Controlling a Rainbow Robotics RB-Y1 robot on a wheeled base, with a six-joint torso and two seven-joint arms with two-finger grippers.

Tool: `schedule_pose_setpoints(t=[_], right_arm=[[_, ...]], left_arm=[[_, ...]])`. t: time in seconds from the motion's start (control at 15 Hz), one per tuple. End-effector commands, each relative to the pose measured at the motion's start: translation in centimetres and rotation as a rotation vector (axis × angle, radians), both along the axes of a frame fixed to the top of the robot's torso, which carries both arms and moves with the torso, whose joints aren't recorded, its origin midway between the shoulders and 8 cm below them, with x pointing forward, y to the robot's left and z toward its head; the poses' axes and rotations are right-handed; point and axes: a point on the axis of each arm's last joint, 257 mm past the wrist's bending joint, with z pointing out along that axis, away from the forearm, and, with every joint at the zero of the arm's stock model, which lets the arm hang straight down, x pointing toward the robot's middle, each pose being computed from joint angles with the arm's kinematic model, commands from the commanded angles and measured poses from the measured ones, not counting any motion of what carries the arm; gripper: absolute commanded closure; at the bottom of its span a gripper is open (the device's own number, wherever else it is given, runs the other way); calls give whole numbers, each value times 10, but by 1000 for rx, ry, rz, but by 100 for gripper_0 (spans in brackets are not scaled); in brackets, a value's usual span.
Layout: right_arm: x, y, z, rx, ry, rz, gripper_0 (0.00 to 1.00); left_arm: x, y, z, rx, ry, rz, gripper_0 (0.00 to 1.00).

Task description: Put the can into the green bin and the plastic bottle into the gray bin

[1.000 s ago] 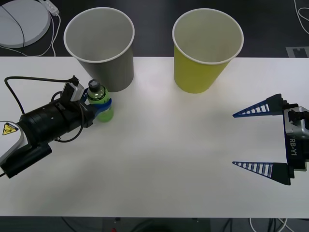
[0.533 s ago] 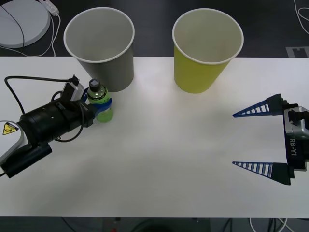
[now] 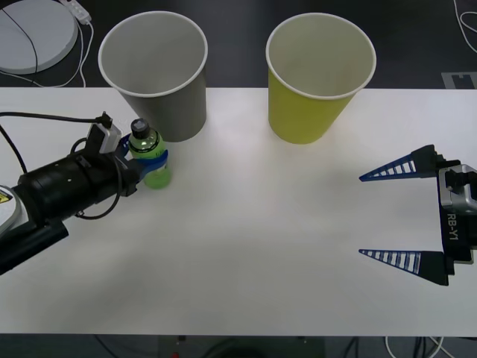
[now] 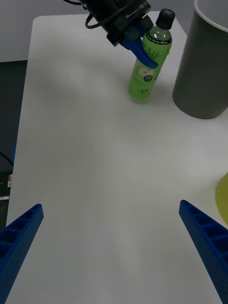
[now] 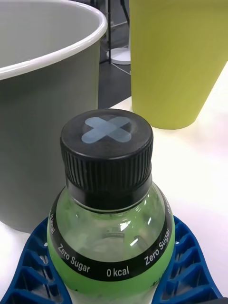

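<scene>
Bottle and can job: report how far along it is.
Done: nothing; the gray bin and green bin look empty. In hand: the left gripper has its jaws shut on the bottle, beside the gray bin. Left: drop the bottle in the gray bin; no can is in sight. The right gripper waits open at the table's right.

White table [image 3: 253,224] with gray bin [image 3: 160,82], green bin [image 3: 317,86], plastic bottle [image 3: 149,158]

The left end effector [image 5: 114,285] clasps the bottle [image 5: 111,237] with its blue ribbed fingers [image 5: 187,270] on both sides below the shoulder. The black cap [image 5: 107,152] bears a pale cross. The gray bin [image 5: 42,133] stands close behind; the green bin [image 5: 175,61] stands farther off on the white counter [image 5: 199,180].
</scene>
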Motion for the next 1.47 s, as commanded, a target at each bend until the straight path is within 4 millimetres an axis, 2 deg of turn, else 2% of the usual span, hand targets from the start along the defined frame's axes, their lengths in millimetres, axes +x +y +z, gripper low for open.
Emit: schedule_pose_setpoints(t=[0.07, 0.4, 0.67, 1.13, 1.47], right_arm=[[0, 0, 0, 0, 0, 0, 0], [0, 0, 0, 0, 0, 0, 0], [0, 0, 0, 0, 0, 0, 0], [0, 0, 0, 0, 0, 0, 0], [0, 0, 0, 0, 0, 0, 0]], left_arm=[[-10, 2, 3, -1, -3, -2, 100], [-37, 13, 23, -37, -10, 7, 100], [-47, 34, 47, -27, -30, 25, 100], [-74, 67, 51, 48, 61, 14, 100], [-83, 95, 70, 122, 159, -4, 100]])
